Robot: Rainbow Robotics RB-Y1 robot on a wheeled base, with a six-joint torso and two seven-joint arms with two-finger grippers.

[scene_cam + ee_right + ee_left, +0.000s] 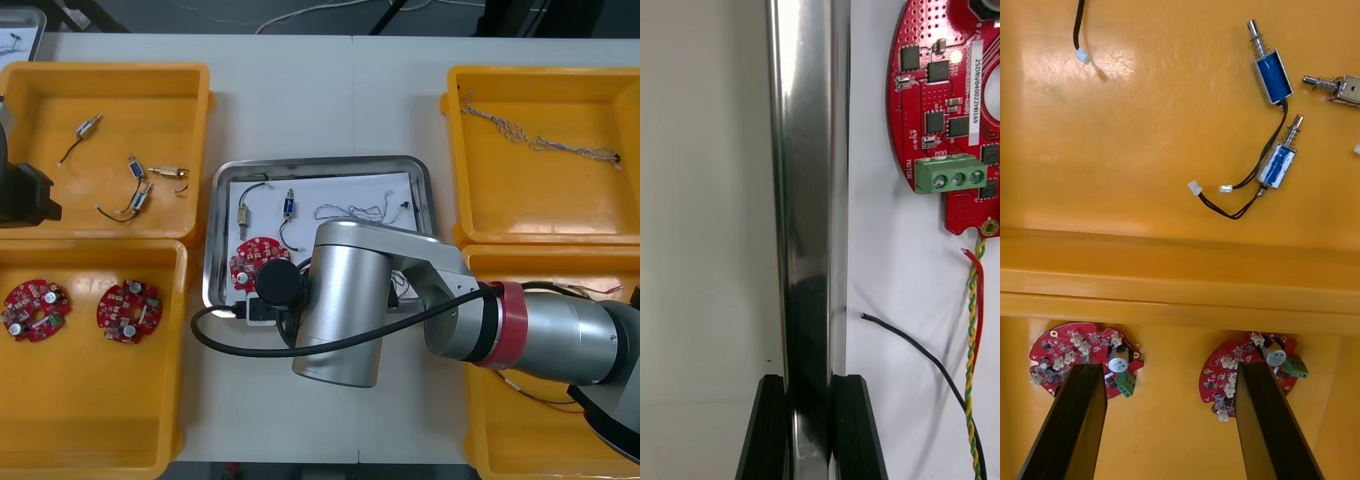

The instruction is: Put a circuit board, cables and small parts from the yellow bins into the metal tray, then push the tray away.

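The metal tray (320, 163) lies between the bins, white inside. It holds a round red circuit board (255, 262), two small metal parts (290, 205) and a twisted blue and white cable (365, 212). My right arm reaches across to the tray's near side. In the right wrist view my right gripper (809, 379) is shut on the tray's shiny rim (805, 187), one finger on each side. The board (940, 112), a red and yellow cable (974, 322) and a black cable (925, 356) lie just inside that rim. My left gripper (1169, 367) hangs open over the left bins.
The far left yellow bin (105, 75) holds several small metal parts (1271, 71). The near left bin (90, 440) holds two circuit boards (35, 308). A blue and white cable (540, 140) lies in the far right bin. The near right bin (480, 440) sits under my right arm.
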